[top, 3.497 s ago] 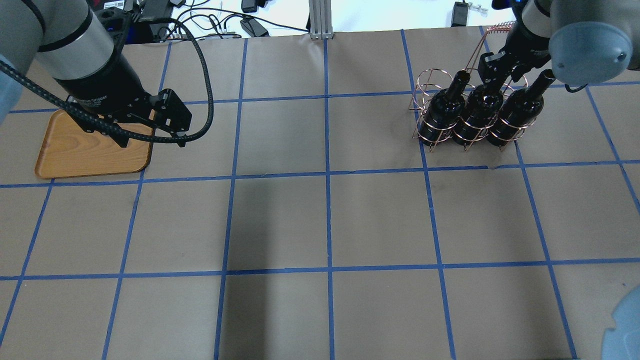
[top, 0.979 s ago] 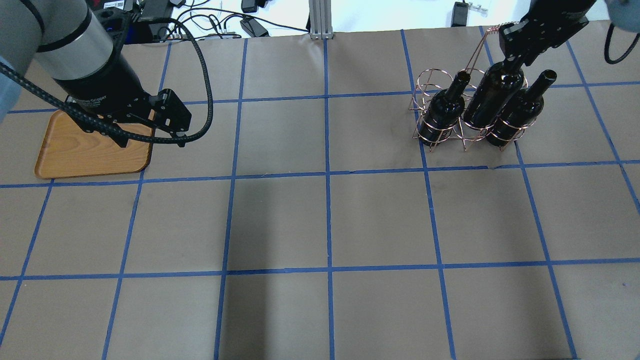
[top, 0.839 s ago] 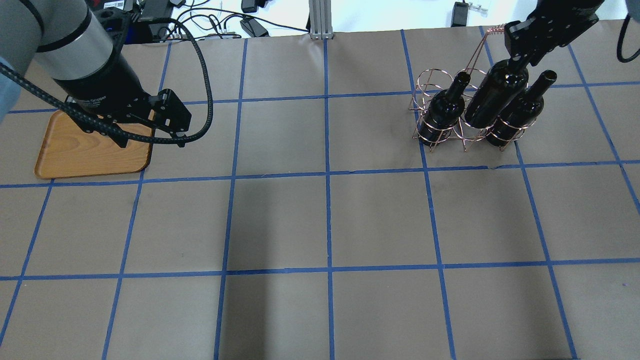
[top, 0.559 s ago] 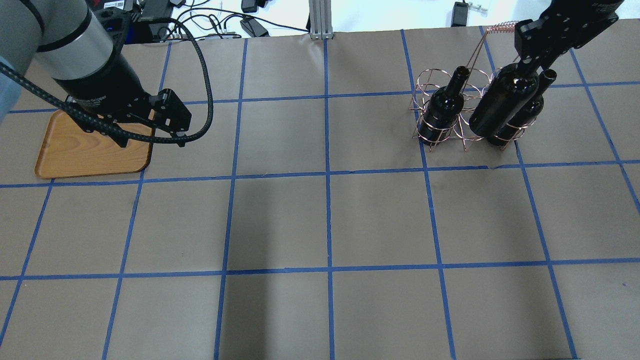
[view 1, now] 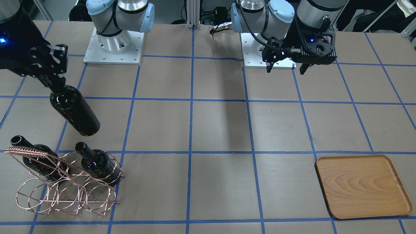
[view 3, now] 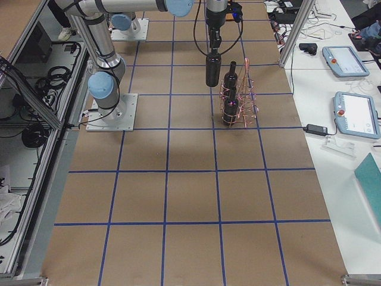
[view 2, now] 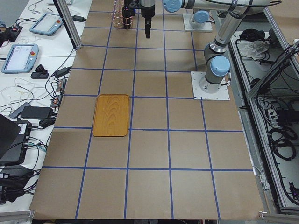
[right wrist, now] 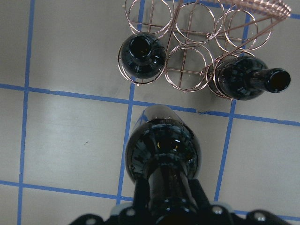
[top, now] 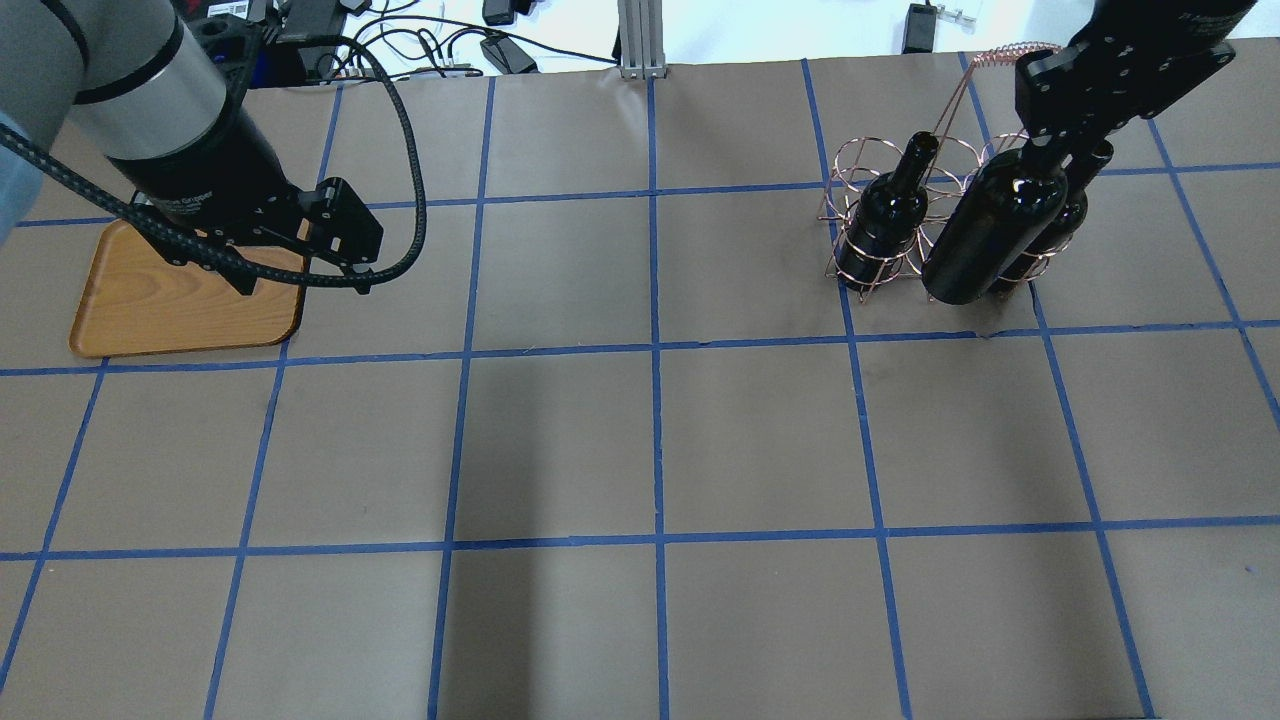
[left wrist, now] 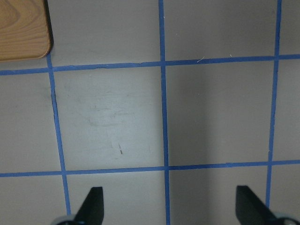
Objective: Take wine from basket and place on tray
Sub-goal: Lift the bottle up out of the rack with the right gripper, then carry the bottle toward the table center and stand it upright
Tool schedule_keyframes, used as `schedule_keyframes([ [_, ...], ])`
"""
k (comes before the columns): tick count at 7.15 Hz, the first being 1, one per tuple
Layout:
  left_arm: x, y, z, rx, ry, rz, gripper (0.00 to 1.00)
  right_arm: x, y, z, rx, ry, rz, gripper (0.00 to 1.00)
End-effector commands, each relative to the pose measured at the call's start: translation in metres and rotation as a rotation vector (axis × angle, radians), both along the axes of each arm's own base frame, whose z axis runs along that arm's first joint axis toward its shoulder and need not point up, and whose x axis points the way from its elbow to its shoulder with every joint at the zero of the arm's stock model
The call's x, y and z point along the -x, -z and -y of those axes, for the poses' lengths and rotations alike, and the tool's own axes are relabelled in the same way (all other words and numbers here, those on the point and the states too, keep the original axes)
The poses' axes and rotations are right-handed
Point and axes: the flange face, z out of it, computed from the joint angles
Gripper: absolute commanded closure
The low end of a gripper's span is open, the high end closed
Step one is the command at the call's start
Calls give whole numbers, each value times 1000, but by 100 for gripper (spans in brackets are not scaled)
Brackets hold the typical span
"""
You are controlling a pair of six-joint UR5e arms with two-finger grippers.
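Brown-papered table (top: 650,440): black glass wine bottle (top: 985,235) now lifted clear of copper wire basket (view 1: 27,151), neck clamped in right hand (top: 1052,150). Left hand (left wrist: 169,208) open, empty; carry to flat wooden tray (top: 180,310) remains.

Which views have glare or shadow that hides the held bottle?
None hides it. Right wrist: bottle sharp, speckled reflections on its shoulder. Overhead: small highlights, outline clear; a soft shadow band crosses the table well away from it; beyond the table is blown out white. Front-facing: clear, slight sheen. Exterior left: too small to judge.
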Motion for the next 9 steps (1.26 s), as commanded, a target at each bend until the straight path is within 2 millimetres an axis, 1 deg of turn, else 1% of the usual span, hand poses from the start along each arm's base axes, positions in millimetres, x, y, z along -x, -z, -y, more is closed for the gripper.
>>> schedule_keyframes([
  [1,0,-1,0,2,0,2,0,-50,6,-6,-19,40,18,100],
  [2,0,-1,0,2,0,2,0,-86,13,-10,-27,54,39,100],
  [3,-1,-1,-1,4,-2,2,0,-123,24,-8,-18,64,42,100],
  [5,-1,-1,-1,4,-2,-1,0,-212,60,-5,5,91,51,100],
  [6,-1,-2,0,4,0,0,0,-251,77,-12,0,100,54,100],
  [7,-2,-2,0,5,2,2,0,-280,88,-20,3,132,60,100],
  [8,-2,-3,-1,8,14,1,0,-298,99,-27,-12,145,55,100],
  [9,-2,-3,-1,7,14,1,0,-314,115,-41,-38,141,41,100],
])
